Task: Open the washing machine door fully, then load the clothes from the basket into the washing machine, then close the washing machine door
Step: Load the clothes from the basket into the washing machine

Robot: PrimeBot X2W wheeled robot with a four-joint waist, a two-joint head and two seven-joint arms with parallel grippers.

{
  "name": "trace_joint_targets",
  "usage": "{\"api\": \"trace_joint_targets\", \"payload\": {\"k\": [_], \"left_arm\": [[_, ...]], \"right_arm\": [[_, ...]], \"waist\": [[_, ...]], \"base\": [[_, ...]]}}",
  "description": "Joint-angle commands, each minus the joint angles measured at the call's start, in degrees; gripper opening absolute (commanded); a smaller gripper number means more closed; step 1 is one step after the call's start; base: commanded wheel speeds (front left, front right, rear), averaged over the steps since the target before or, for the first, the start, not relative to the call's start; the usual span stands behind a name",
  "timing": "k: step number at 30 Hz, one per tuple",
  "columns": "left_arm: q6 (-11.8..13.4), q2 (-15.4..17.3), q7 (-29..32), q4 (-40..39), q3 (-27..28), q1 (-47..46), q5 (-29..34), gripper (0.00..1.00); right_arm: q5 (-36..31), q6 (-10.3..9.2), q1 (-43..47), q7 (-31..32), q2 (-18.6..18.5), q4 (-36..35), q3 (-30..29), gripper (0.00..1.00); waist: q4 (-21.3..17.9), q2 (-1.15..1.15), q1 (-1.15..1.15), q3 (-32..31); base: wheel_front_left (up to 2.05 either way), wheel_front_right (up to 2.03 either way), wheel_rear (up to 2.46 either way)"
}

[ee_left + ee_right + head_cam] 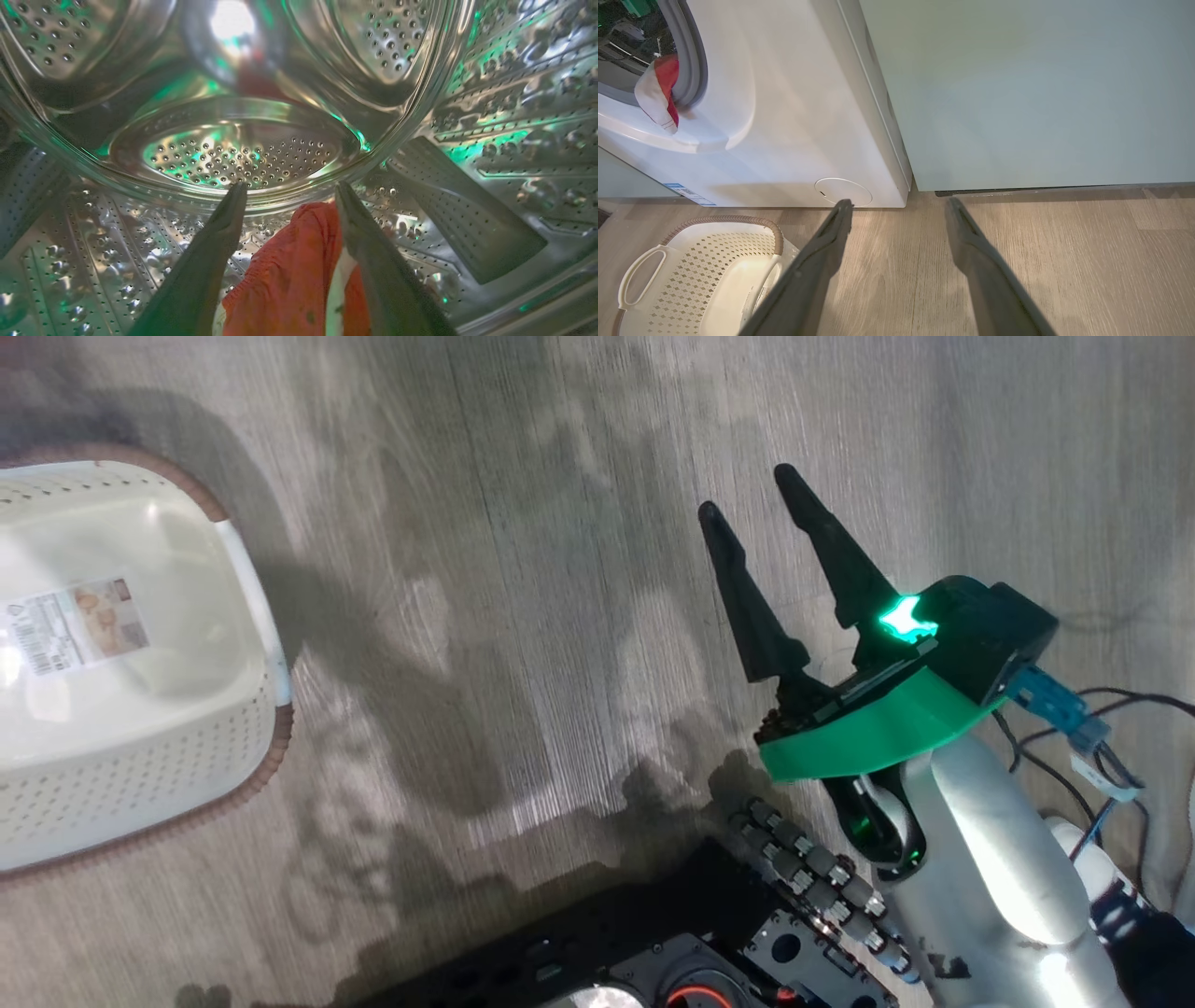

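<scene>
Steel surrounds your left gripper (288, 186): it sits deep inside the perforated drum (243, 158), and its two dark fingers stand well apart, released. Between them, low in the left wrist view, lie the clothes (289, 275), a bunched red garment with a strip of white trim running under the right-hand finger. You cannot tell from this angle whether the fabric touches either finger, but nothing is pinched. The cloth rests on the drum's dimpled wall, near one of the raised grey paddles (467, 219). Your right gripper (750, 495) hangs over the grey wood-grain floor (523, 616), well apart from everything, its jaws also spread and holding nothing; a green light glows at its base. In the right wrist view you look between those fingers at the washing machine (794, 116), white, with its round panel (843, 191) and blue label (686, 193) low on the front, standing just beside a pale teal cabinet (1041, 93). At the grey rim of the machine's opening a red-and-white fold (658, 91) of cloth droops over the lip. The basket (140, 775) stands on the floor in front of the machine, on the robot's left, with its label sticker (75, 625) showing plainly on the base.
</scene>
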Motion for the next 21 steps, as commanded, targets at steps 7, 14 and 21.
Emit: {"api": "trace_joint_targets", "payload": {"k": [7, 14, 21], "left_arm": [[-0.06, -0.39, -0.75, -1.79, 0.52, 3.32, -3.1, 1.0], [-0.07, -2.11, -0.78, -6.7, 1.53, 12.77, -5.61, 1.0], [0.08, -4.08, -0.79, -12.48, 3.02, 25.35, -6.69, 1.0]], "right_arm": [[-2.29, 0.0, 1.54, -0.37, -0.04, -1.03, -0.77, 1.0], [-4.43, 0.0, 2.28, -0.37, -0.04, -0.53, -2.6, 1.0], [-6.77, 0.0, 3.82, -0.37, -0.04, 0.03, -4.6, 1.0]], "waist": [[2.72, 0.0, 0.0, -2.96], [5.99, 0.0, 0.0, -7.45], [9.25, 0.0, 0.0, -12.83]], "base": [[0.0, 0.0, 0.0], [0.0, 0.0, 0.0], [0.0, 0.0, 0.0]]}}
